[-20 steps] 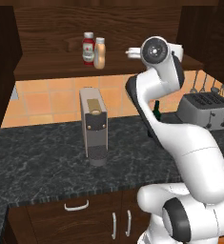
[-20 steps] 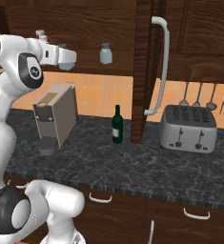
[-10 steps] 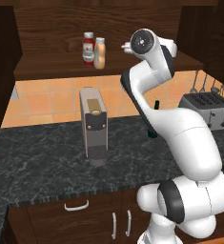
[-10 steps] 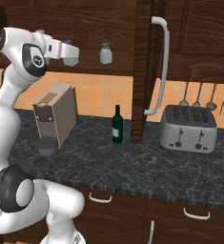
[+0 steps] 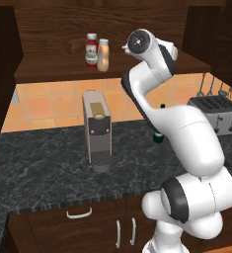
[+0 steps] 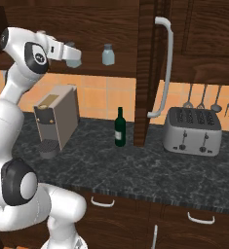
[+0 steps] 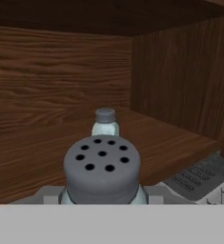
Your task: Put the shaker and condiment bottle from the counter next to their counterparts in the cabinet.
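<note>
My gripper [image 6: 73, 57] is shut on the shaker [image 6: 73, 54], holding it at shelf height in front of the cabinet [image 6: 47, 29]. In the hand view the held shaker's [image 7: 102, 167] grey holed cap is close up, with the gripper [image 7: 102, 196] around its body. A second, matching shaker [image 7: 105, 125] stands further back on the shelf [image 7: 32, 157], also seen in the right base view as the shaker [image 6: 107, 54] to the right of the held one. The orange-tan condiment bottle [image 5: 103, 55] stands on the shelf right beside the red bottle [image 5: 91, 49].
On the black counter [image 5: 48, 173] stand a coffee machine [image 5: 96, 129], a dark green wine bottle [image 6: 119, 127] and a toaster [image 6: 193, 131]. An open cabinet door with a long pale handle [image 6: 164, 68] hangs to the right of the shelf.
The arm has swung in towards the cabinet. The hand with the shaker has moved a little right, closer to the shaker on the shelf.
</note>
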Motion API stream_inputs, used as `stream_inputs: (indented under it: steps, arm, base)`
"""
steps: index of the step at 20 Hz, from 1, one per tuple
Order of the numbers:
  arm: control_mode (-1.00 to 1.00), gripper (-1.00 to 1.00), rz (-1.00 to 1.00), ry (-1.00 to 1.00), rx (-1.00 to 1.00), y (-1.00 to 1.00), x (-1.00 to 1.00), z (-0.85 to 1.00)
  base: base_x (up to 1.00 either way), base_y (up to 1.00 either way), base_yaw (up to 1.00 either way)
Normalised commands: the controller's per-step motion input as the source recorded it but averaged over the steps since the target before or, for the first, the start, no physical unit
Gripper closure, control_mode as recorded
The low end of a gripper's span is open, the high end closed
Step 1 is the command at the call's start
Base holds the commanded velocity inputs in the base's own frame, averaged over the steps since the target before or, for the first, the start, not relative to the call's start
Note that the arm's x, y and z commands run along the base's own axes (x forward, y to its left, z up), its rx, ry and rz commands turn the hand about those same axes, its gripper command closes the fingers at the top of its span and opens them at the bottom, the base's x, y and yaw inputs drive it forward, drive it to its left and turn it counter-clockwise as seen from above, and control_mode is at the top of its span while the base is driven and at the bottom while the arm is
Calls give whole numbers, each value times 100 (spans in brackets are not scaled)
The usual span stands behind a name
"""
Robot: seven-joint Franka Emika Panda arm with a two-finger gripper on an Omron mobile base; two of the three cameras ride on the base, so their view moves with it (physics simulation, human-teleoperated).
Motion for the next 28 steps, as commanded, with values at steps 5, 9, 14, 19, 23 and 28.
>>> stream_inputs:
  steps: [5,9,14,19,23,28]
  arm:
    - [-100,100,0,-1,1,-9,6,-8]
    - [-100,100,0,0,0,0,17,-5]
    - [-100,100,0,0,0,-3,25,-4]
    - [-100,100,0,0,0,0,25,-11]
    - [-100,100,0,0,0,-5,28,-8]
    - [-100,100,0,0,0,-12,33,-5]
  base:
    - [0,0,0]
    - [0,0,0]
    - [0,0,0]
    - [0,0,0]
    - [0,0,0]
    - [0,0,0]
